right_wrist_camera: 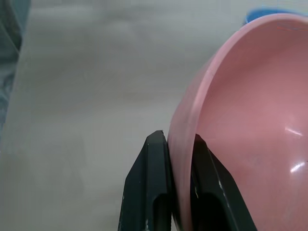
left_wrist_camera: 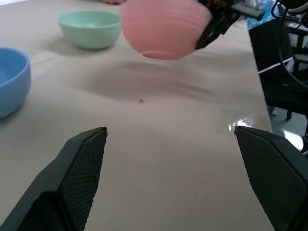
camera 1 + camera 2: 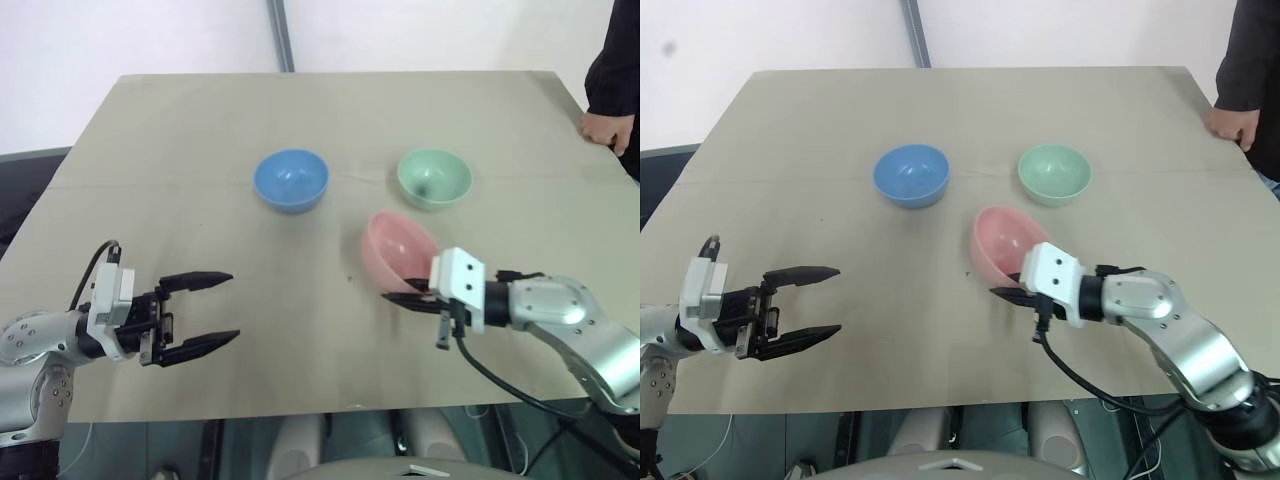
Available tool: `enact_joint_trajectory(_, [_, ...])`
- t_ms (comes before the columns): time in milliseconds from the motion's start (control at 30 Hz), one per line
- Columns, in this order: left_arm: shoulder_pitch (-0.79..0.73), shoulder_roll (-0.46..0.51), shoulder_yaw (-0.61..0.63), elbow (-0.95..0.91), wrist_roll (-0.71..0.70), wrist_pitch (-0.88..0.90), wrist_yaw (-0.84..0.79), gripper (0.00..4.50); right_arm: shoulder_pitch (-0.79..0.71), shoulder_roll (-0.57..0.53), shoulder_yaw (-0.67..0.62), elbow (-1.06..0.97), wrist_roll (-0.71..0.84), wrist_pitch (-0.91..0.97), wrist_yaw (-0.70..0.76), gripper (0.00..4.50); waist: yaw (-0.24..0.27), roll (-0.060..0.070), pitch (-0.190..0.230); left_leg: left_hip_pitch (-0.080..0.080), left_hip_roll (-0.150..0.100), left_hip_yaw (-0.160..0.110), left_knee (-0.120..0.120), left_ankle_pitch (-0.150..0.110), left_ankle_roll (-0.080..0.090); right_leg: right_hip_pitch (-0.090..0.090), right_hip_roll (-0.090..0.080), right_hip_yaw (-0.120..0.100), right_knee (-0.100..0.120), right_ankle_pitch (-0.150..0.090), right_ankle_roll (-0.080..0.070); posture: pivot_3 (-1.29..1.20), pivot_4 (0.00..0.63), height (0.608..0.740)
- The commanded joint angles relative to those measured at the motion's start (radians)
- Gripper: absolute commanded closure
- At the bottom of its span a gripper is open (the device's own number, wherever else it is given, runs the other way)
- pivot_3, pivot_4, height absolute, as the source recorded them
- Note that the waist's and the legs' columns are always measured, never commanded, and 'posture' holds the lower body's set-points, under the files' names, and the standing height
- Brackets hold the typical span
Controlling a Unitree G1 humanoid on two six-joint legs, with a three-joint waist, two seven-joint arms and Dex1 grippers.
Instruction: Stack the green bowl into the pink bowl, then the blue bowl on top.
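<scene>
Both right fingers (image 1: 154, 192) pinch pink bowl (image 1: 240, 120) rim.

No readable text — no labels, brands, numbers.

Head stereo pair overlooks the table (image 3: 300, 110); wrist cameras sit close, low.
</scene>
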Motion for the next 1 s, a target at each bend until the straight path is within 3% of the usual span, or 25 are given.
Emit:
enact_joint_trajectory(33, [0.023,0.008,0.037,-0.049,-0.010,-0.009,0.012,0.00,-0.080,0.036,0.067,0.087,-0.067,-0.068,0.041,4.47,0.002,0.000,0.000,0.000,0.000,0.000,0.000,0.000,0.000,0.000,0.000,0.000,0.000,0.000,0.000,0.00,0.150,0.740])
enact_joint_trajectory(300, [0.047,0.017,0.066,-0.108,-0.029,0.016,0.048,0.00,-0.135,0.108,0.114,0.211,-0.023,-0.096,0.185,4.47,0.003,0.000,0.000,-0.002,0.000,-0.002,0.000,0.000,0.000,-0.001,-0.001,-0.002,-0.001,0.000,0.000,0.00,0.150,0.740])
enact_joint_trajectory(500, [0.054,0.018,0.072,-0.138,-0.035,0.036,0.069,0.00,-0.136,0.167,0.099,0.243,-0.032,-0.112,0.185,1.82,0.002,0.000,0.000,-0.002,0.000,-0.002,0.000,0.000,0.000,0.000,-0.001,-0.002,0.000,0.000,0.000,0.00,0.150,0.740])
enact_joint_trajectory(567, [0.049,0.018,0.068,-0.145,-0.038,0.043,0.076,0.00,-0.149,0.180,0.034,0.210,0.028,-0.062,0.168,1.02,0.002,0.000,0.000,-0.001,0.000,-0.002,0.000,0.000,0.000,-0.001,-0.001,-0.002,0.000,0.000,0.000,0.00,0.150,0.740])
enact_joint_trajectory(700, [0.023,0.017,0.045,-0.162,-0.057,0.067,0.089,0.00,-0.191,0.182,-0.159,0.111,0.247,0.110,0.112,1.02,0.003,0.000,0.000,-0.002,0.000,-0.002,0.000,0.000,0.000,-0.001,-0.001,-0.002,0.000,0.000,0.000,0.00,0.150,0.740])
enact_joint_trajectory(800, [-0.006,0.012,0.033,-0.178,-0.086,0.100,0.108,0.00,-0.232,0.163,-0.248,0.098,0.292,0.172,0.054,1.02,0.003,0.000,0.000,-0.002,0.000,-0.003,0.000,0.000,0.000,0.000,-0.001,-0.002,0.000,0.000,0.000,0.00,0.150,0.740])
enact_joint_trajectory(900, [-0.040,-0.003,0.011,-0.204,-0.115,0.141,0.142,0.00,-0.261,0.099,-0.264,0.186,0.172,0.136,-0.003,1.02,0.003,0.001,0.000,-0.002,0.000,-0.003,0.000,0.000,0.000,0.000,-0.001,-0.003,0.000,0.000,0.000,0.00,0.150,0.740])
enact_joint_trajectory(1000, [-0.074,-0.024,-0.018,-0.229,-0.123,0.167,0.192,0.00,-0.273,0.028,-0.186,0.368,-0.019,0.006,-0.024,1.02,0.003,0.000,0.000,-0.001,-0.001,-0.002,0.000,0.000,0.000,0.000,-0.001,-0.002,0.000,0.000,0.000,0.00,0.150,0.740])
